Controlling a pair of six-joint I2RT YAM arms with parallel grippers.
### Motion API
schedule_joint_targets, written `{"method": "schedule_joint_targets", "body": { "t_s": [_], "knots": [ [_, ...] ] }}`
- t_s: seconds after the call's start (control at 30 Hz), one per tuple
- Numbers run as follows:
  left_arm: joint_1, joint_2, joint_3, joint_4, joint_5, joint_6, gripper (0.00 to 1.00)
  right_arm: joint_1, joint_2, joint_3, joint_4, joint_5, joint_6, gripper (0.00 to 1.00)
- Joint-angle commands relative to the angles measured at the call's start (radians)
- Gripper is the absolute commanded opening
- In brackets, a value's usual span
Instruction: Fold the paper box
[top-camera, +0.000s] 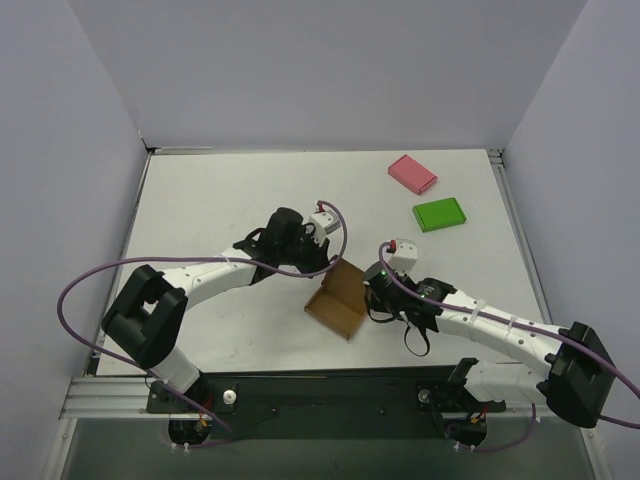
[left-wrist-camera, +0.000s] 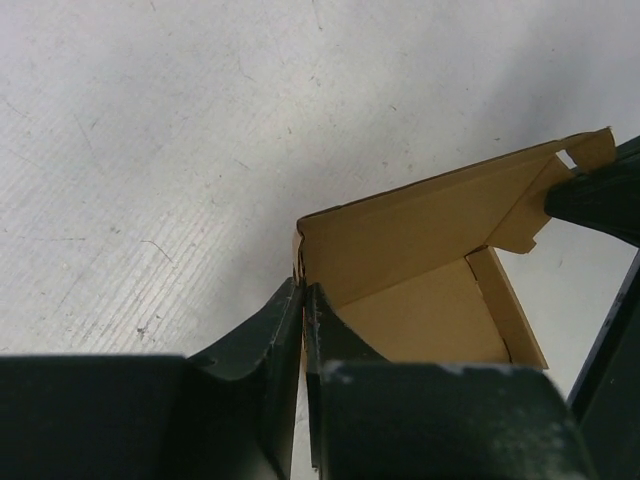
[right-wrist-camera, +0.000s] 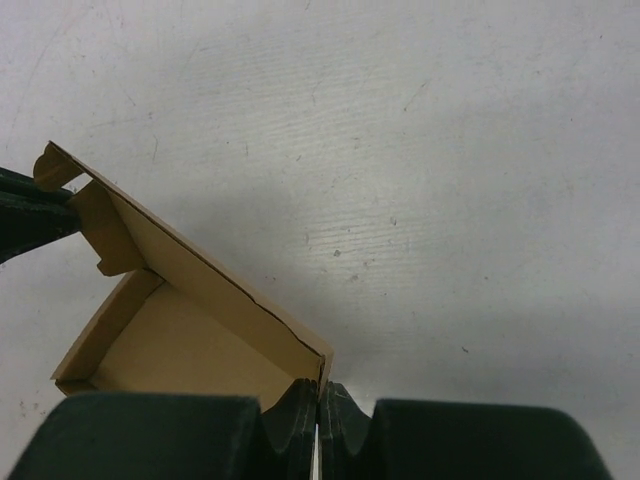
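Observation:
The paper box (top-camera: 338, 297) is a brown cardboard tray with its side walls raised and its inside facing up, sitting mid-table between the two arms. My left gripper (top-camera: 322, 264) is at its far-left corner. In the left wrist view the jaws (left-wrist-camera: 302, 292) are pinched on the corner of the box's wall (left-wrist-camera: 430, 230). My right gripper (top-camera: 373, 291) is at the box's right corner. In the right wrist view it (right-wrist-camera: 322, 388) is shut on the end of a wall of the box (right-wrist-camera: 190, 345). Each wrist view shows the other gripper's dark finger at the box's far corner.
A pink flat box (top-camera: 412, 173) and a green flat box (top-camera: 439, 214) lie at the back right of the white table (top-camera: 220, 200). Grey walls stand on three sides. Purple cables loop beside both arms.

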Motion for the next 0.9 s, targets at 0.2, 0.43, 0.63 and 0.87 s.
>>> {"method": "schedule_joint_targets", "body": {
  "t_s": [0.2, 0.43, 0.63, 0.87],
  "knots": [
    [-0.066, -0.033, 0.049, 0.011, -0.198, -0.079, 0.00, 0.042, 0.028, 0.077, 0.048, 0.177, -0.010, 0.00],
    [-0.089, -0.086, -0.040, 0.115, -0.370, -0.182, 0.00, 0.084, 0.051, 0.046, 0.255, 0.341, -0.107, 0.00],
    [-0.156, -0.073, -0.126, 0.284, -0.551, -0.226, 0.00, 0.096, 0.100, 0.014, 0.448, 0.418, -0.172, 0.00],
    [-0.212, -0.081, -0.202, 0.422, -0.679, -0.281, 0.00, 0.102, 0.178, 0.000, 0.548, 0.467, -0.173, 0.00]
  ]
}}
